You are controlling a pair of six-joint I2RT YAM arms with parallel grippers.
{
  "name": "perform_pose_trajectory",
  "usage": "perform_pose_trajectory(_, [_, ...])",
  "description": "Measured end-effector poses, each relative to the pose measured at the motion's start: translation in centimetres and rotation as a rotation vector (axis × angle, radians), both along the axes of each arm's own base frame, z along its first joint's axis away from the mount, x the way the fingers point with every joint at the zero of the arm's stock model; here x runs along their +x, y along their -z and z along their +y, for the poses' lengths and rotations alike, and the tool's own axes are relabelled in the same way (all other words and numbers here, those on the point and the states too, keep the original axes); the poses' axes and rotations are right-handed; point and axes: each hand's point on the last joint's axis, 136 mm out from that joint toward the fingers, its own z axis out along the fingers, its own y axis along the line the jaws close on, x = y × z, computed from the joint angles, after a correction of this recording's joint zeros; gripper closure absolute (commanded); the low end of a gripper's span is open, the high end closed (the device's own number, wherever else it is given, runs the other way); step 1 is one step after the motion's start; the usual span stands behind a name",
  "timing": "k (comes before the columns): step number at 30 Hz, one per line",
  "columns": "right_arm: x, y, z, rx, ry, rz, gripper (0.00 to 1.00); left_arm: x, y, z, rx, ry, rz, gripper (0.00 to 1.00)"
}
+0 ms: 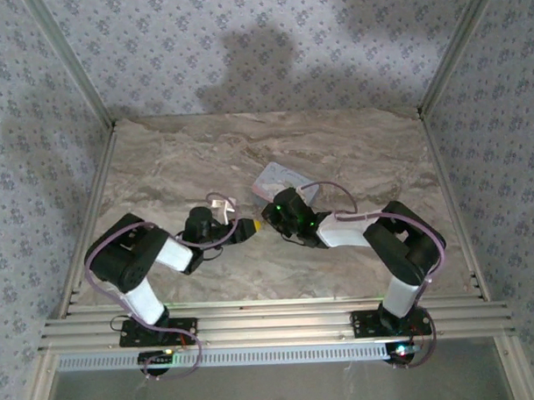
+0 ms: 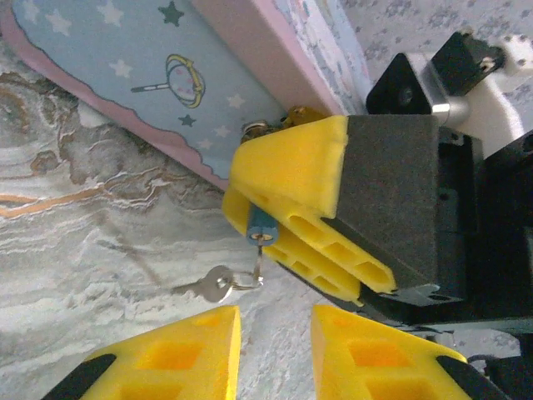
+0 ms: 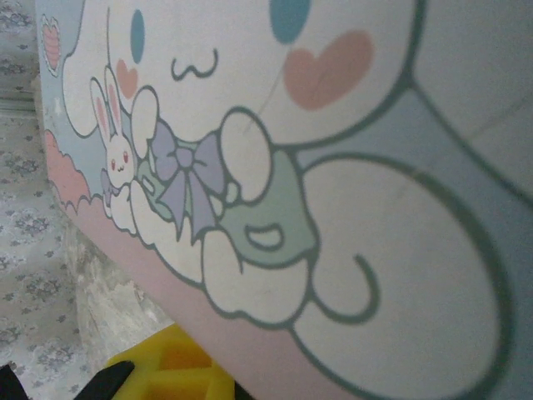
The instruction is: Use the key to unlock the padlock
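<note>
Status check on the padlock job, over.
Left tool open, short of the key. Right tool shut on what looks like the padlock, key dangling. Blue tin close behind it.

Robot test cell, lab-type enclosure. Marble-print surface (image 1: pixel 178 159) boxed in by floral-patterned panels (image 1: pixel 244 43) on aluminium posts (image 1: pixel 68 58). Slotted aluminium rails (image 1: pixel 271 323) along near edge, carrying left arm base (image 1: pixel 157 331) and right arm base (image 1: pixel 390 323), cabled.
</note>
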Motion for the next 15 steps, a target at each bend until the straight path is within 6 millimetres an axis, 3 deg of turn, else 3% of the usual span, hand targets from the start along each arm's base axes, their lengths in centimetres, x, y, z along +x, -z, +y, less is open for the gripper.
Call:
perform_pose_trajectory(6, [0.0, 0.0, 0.0, 0.006, 0.006, 0.005, 1.00, 0.4, -1.1, -0.3, -0.047, -0.008, -0.028, 0.73])
perform_pose_trajectory(15, [0.1, -0.1, 0.1, 0.015, 0.013, 0.008, 1.00, 0.6, 0.3, -0.3, -0.043, -0.019, -0.001, 0.72])
